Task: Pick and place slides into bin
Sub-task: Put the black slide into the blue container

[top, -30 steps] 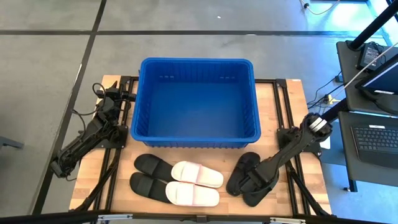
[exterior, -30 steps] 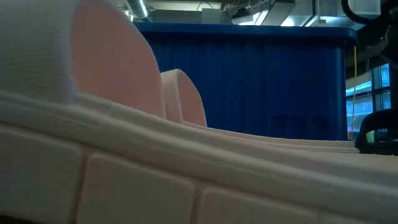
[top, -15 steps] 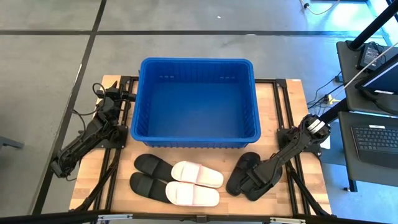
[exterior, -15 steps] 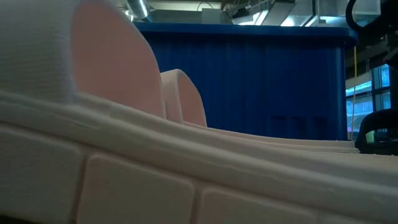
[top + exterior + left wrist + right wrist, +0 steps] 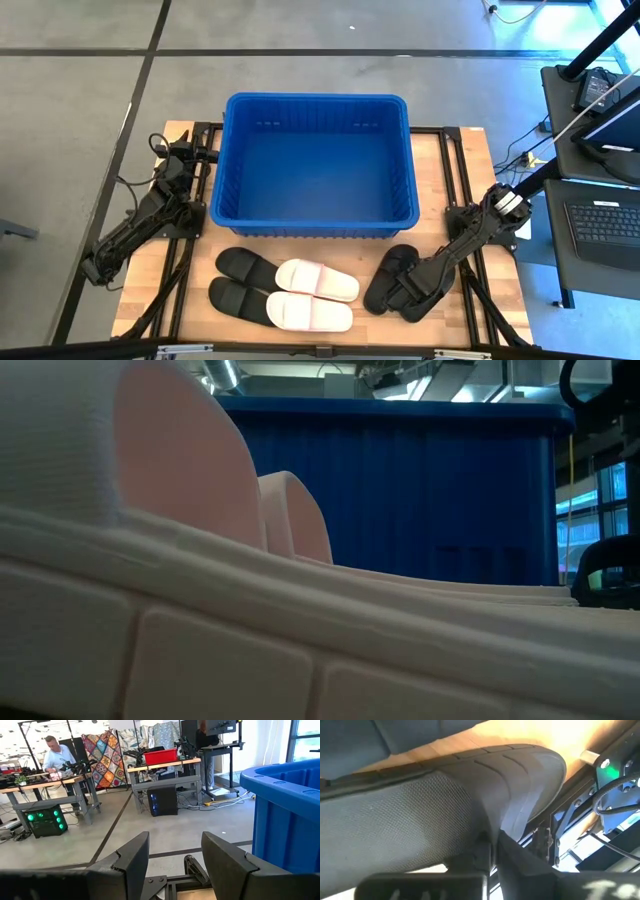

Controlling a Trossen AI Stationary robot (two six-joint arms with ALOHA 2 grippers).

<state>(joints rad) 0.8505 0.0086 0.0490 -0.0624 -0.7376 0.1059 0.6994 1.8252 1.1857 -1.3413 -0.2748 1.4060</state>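
Near the worktop's front right corner, the right pincer [image 5: 412, 298] presses onto a black slide [image 5: 393, 277]; its strap is clamped. Gripping the strap firmly should let it clear the bin [image 5: 316, 226] rim. The left pincer [image 5: 172, 865] waits, fingers apart.

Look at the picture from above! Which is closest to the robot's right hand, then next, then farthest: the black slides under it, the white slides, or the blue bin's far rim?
1. The black slides: right at the right hand, near the table's front right.
2. The white slides: toward the front middle, to the hand's left.
3. The far rim of the blue bin: at the table's back, farthest.
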